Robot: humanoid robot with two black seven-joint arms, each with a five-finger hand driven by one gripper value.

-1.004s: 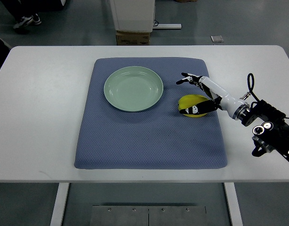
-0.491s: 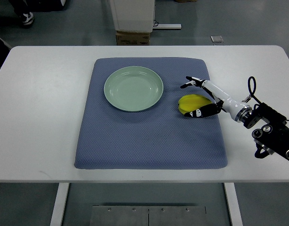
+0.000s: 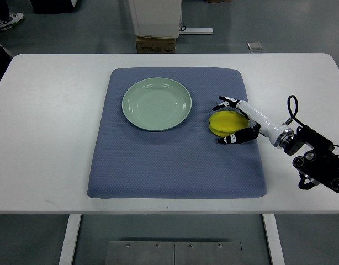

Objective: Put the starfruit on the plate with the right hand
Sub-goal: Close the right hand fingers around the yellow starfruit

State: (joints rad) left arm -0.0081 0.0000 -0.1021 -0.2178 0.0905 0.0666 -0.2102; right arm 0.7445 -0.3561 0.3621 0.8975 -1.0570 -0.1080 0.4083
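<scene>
A yellow starfruit [image 3: 223, 122] lies on the blue mat [image 3: 175, 165], to the right of the pale green plate [image 3: 157, 103]. The plate holds nothing. My right hand [image 3: 229, 120] reaches in from the right edge and straddles the starfruit. Its fingers [image 3: 224, 101] are spread above the fruit's far side and its thumb [image 3: 231, 138] lies at the near side. The hand is open around the fruit and is not closed on it. The left arm is out of view.
The mat lies on a white table [image 3: 42, 138]. A cardboard box [image 3: 155, 43] and a white cabinet [image 3: 155, 16] stand on the floor behind the table. A person's shoe [image 3: 8, 21] shows at the top left.
My right hand has drawn back toward the near right and lowered around the starfruit; the thumb slid off the fruit's top to its near side. The starfruit has stayed in place.
</scene>
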